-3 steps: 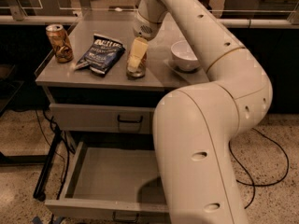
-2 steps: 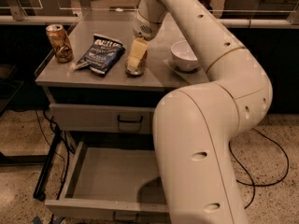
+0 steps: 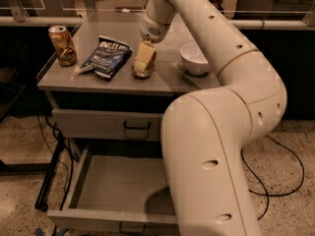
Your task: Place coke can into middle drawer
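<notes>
gripper directly over the coke can on the counter, grip state cannot be told; open middle drawer at 6 o'clock.

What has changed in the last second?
Nothing visibly moved. The hand stays low on the countertop at the coke can, between the chip bag and the white bowl. The brown-gold can stays at the left, and the middle drawer stays open.

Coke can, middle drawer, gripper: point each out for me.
coke can [image 3: 142,74], camera view: its lower end.
middle drawer [image 3: 113,181], camera view: bare floor of the open drawer.
gripper [image 3: 142,58], camera view: cream tip, down over the coke can.
</notes>
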`<state>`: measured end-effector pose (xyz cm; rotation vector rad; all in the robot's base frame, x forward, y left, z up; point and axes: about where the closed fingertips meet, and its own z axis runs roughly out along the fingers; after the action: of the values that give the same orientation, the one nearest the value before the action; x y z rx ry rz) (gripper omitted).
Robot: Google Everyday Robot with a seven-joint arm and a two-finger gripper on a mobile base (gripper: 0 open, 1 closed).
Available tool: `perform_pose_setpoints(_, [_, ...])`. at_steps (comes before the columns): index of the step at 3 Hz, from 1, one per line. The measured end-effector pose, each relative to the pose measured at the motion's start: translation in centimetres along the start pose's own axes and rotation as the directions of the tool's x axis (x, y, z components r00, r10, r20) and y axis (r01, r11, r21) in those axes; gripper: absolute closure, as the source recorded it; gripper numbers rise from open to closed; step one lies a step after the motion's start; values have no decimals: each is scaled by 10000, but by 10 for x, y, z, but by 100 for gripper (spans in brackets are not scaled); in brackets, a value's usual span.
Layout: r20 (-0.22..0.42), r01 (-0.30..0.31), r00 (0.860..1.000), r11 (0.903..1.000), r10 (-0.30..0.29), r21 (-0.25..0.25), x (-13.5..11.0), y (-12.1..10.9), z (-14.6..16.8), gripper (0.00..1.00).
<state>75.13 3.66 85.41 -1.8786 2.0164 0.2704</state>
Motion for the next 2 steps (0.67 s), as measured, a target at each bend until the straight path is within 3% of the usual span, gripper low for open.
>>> perform_pose_setpoints(1, [0, 0, 10000, 10000, 0, 0, 0, 0, 0, 96])
perform_pose_setpoints(2, [256, 196, 9995, 9983, -210, 543, -4, -3, -16, 100])
